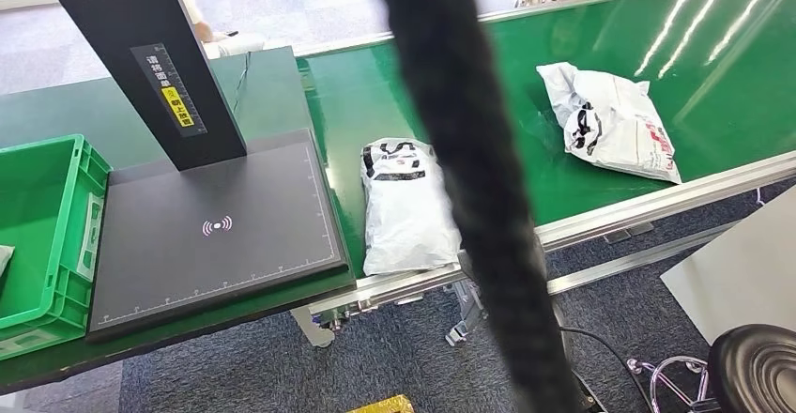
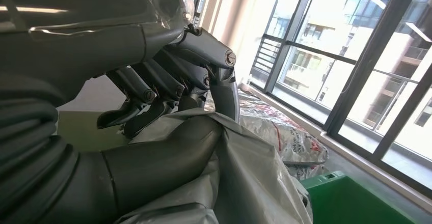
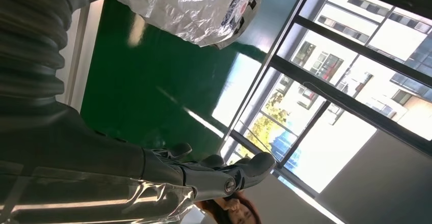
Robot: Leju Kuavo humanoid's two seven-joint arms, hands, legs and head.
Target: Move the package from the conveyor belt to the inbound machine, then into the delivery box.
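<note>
A green conveyor belt [image 1: 657,38] with silver side rails runs across a carpeted sorting floor, its end meeting a dark green table that carries the black flat-plate inbound machine [image 1: 216,235] with its slanted post. A white plastic mailer package with black printing [image 1: 405,208] lies at the belt's near end, just beside the machine's plate and touching neither hand in the head view. A second white crumpled package with red and black print [image 1: 615,120] lies further up the belt, well apart from the first. A thick black cable sleeve [image 1: 479,197] hangs across the head view. The green plastic delivery box [image 1: 47,235] stands against the plate's far side from the belt.

In the left wrist view, the left hand [image 2: 173,117] has its dark fingers [image 2: 153,94] curled over, and its thick grey thumb [image 2: 168,158] pressed into, a fold of grey-white plastic bag [image 2: 244,173], with a green box edge below; whether this is a package already carried across cannot be told. The right hand [image 3: 219,175] hovers beside the belt with fingers extended and slightly apart, holding nothing.

The next pick likely calls for a grasp across the near package's middle, lifting it clear of the rail and laying it flat on the plate.
</note>
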